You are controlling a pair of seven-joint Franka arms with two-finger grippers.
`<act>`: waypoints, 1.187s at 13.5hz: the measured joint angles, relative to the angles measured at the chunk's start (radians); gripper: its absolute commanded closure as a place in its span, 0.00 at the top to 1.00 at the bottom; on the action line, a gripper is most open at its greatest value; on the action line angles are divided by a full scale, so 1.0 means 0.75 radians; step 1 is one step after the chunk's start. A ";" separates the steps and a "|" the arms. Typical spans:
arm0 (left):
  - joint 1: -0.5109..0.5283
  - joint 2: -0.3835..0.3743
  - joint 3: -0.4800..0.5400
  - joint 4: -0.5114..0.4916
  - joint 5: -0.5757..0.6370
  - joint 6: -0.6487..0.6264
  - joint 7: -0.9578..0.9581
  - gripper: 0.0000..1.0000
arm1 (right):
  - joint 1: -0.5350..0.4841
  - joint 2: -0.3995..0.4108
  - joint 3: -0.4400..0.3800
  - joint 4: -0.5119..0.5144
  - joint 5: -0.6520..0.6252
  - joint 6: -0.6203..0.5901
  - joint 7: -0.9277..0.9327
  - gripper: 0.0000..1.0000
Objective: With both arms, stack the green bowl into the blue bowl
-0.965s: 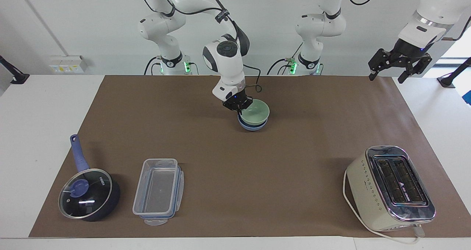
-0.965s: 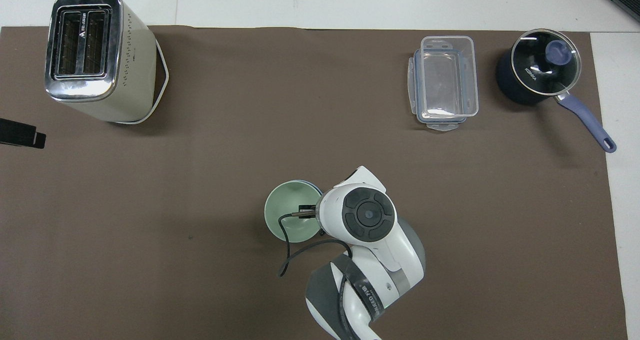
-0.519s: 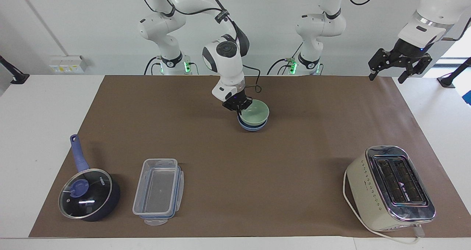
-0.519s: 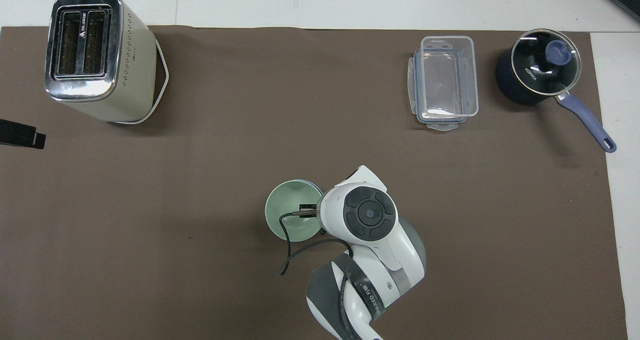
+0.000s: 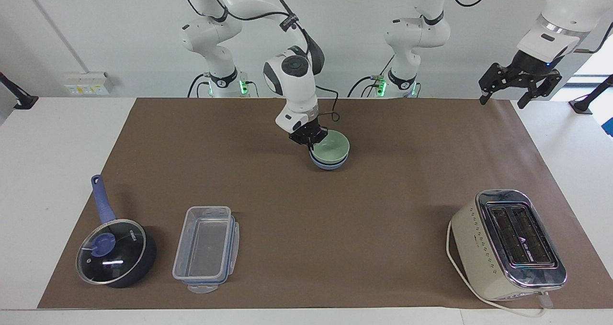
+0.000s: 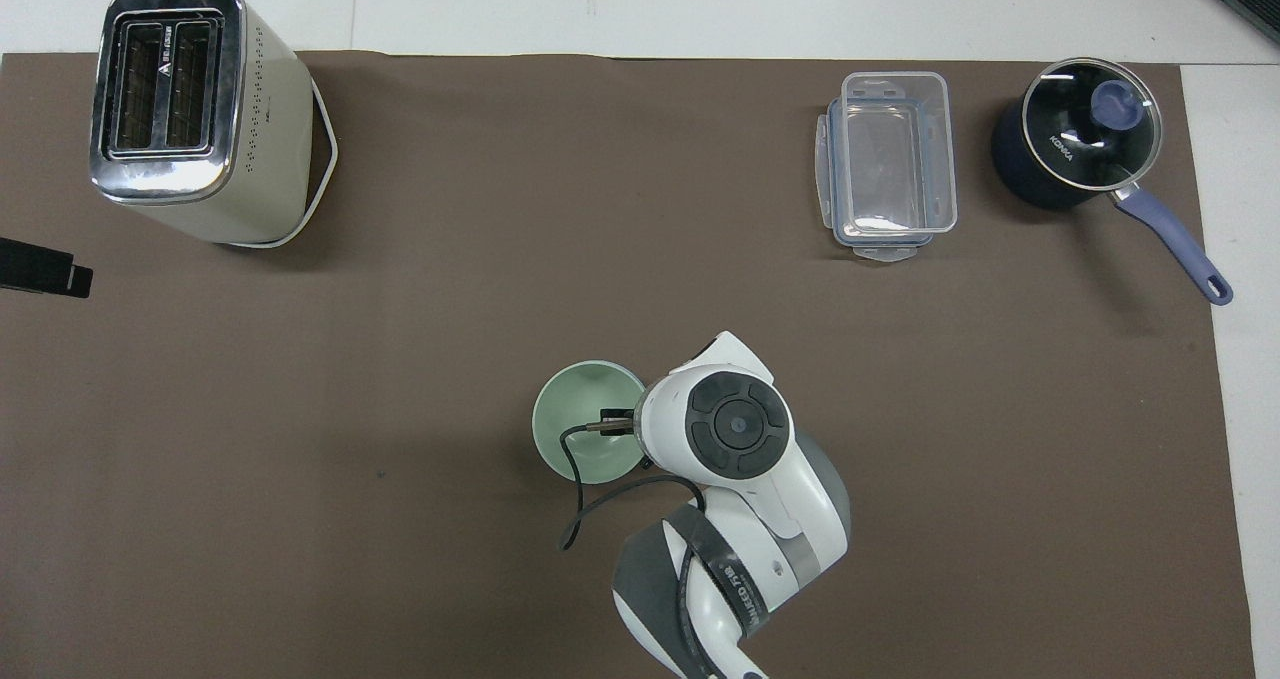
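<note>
The green bowl (image 5: 332,147) sits nested in the blue bowl (image 5: 328,164), near the middle of the mat (image 5: 383,196), so the stacking looks done. The right gripper (image 5: 312,141) is clamped on the green bowl's rim; release is what is left. The left gripper (image 5: 519,83) waits open, high over the mat's corner, well apart from the bowls.

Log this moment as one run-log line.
right gripper: shut on green bowl rim | green bowl: nested in blue bowl | left gripper: open, raised, waiting over table's edge
</note>
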State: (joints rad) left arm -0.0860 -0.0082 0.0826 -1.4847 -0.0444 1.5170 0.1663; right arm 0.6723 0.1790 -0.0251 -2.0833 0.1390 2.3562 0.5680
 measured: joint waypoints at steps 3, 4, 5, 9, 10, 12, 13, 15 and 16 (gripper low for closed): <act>0.000 0.000 0.000 0.000 0.000 0.000 0.000 1.00 | -0.009 0.000 -0.001 0.000 0.000 0.001 0.000 0.00; 0.000 0.000 0.000 0.000 0.000 0.000 0.000 1.00 | -0.011 0.000 -0.001 0.000 0.000 0.004 0.000 0.04; 0.000 0.000 0.000 0.000 0.000 0.000 0.000 1.00 | -0.012 0.000 -0.001 0.000 0.000 0.005 0.000 0.11; 0.000 0.000 0.000 0.000 0.000 0.000 0.000 1.00 | -0.012 0.001 -0.001 0.000 0.000 0.008 0.000 0.12; 0.000 0.000 0.000 0.000 0.000 0.000 0.000 1.00 | -0.012 0.001 -0.001 0.000 0.000 0.008 0.000 0.14; 0.000 0.000 0.000 0.000 0.000 0.000 0.000 1.00 | -0.012 0.001 -0.001 0.000 0.000 0.008 0.000 0.55; 0.000 0.000 0.000 0.000 0.000 -0.001 0.000 1.00 | -0.011 0.001 -0.001 0.001 0.000 0.008 0.000 0.98; 0.000 0.000 0.000 0.000 0.000 -0.001 0.000 1.00 | -0.012 0.001 -0.001 0.006 0.000 0.011 0.000 1.00; 0.000 0.000 0.000 0.000 0.000 -0.001 0.000 1.00 | -0.014 0.000 -0.004 0.012 0.000 0.012 0.000 1.00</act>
State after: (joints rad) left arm -0.0860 -0.0082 0.0825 -1.4847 -0.0444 1.5166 0.1663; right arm 0.6621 0.1787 -0.0283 -2.0742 0.1389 2.3648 0.5680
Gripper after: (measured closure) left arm 0.000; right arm 0.524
